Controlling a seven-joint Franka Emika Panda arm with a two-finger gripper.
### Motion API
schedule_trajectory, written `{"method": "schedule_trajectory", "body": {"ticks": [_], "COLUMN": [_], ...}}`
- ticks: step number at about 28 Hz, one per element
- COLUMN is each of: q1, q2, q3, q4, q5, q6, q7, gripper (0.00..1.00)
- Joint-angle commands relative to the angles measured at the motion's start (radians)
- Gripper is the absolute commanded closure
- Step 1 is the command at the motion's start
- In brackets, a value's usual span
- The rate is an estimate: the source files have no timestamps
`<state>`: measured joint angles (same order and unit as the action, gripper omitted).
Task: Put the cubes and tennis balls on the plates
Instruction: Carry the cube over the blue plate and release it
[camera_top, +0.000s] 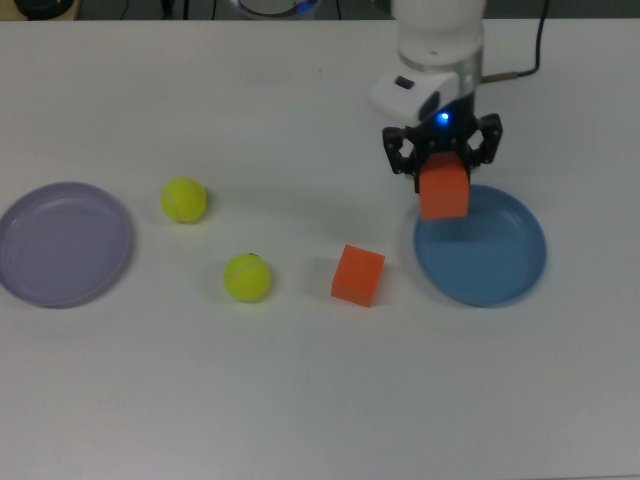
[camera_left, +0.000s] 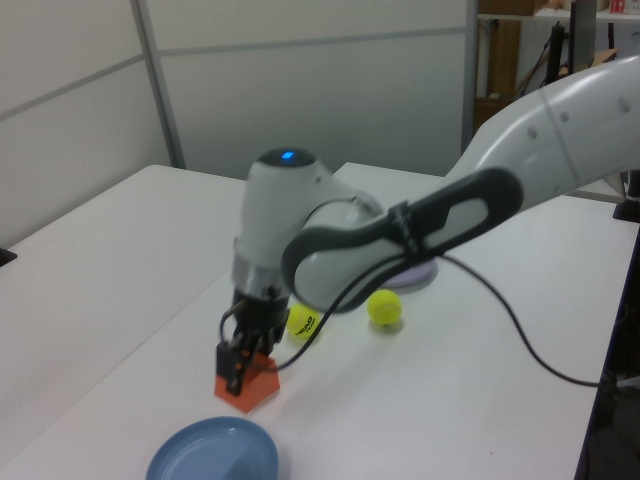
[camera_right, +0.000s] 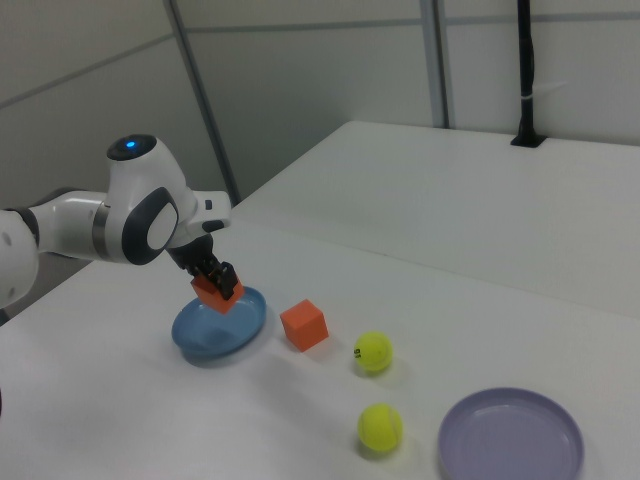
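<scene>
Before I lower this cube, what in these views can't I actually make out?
- Second orange cube: hidden in the left view behind the held cube and gripper.
- Purple plate: left view, mostly hidden by the arm.
- Blue plate: cut by the left view's bottom edge.
- Gap between held cube and blue plate: no view settles it.

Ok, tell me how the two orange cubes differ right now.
The held cube is clamped in the claw, lifted off the table; the loose cube rests on the table. The held cube hangs over the blue plate's rim; the loose cube sits beside it. Both look alike in colour and size.
</scene>
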<state>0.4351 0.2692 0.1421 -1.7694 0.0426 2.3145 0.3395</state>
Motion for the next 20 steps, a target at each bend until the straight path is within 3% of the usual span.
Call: {"method": "schedule_trajectory", "body": {"ticks": [1, 6, 9, 15, 16, 17, 18, 19, 20], "q1": [0.054, 0.077, 0.077, 0.079, 0.079, 0.079, 0.079, 0.079, 0.080], "q2": [0.148, 0.200, 0.212, 0.219, 0.220, 0.219, 0.220, 0.219, 0.219], "q3": [-0.006, 0.007, 0.028, 0.030, 0.030, 0.030, 0.030, 0.030, 0.030], "q4": [0.128, 0.133, 0.133, 0.134, 0.134, 0.134, 0.134, 0.134, 0.134], "q5": [-0.119, -0.178, -0.181, -0.181, -0.179, -0.179, -0.181, -0.182, -0.185], "q6": [0.008, 0.034, 0.040, 0.040, 0.040, 0.040, 0.040, 0.040, 0.040], "q7": [0.134, 0.193, 0.202, 0.219, 0.219, 0.219, 0.222, 0.223, 0.224], "gripper": [1.00, 1.00, 1.00, 1.00, 0.94, 0.69, 0.24, 0.00, 0.00]}}
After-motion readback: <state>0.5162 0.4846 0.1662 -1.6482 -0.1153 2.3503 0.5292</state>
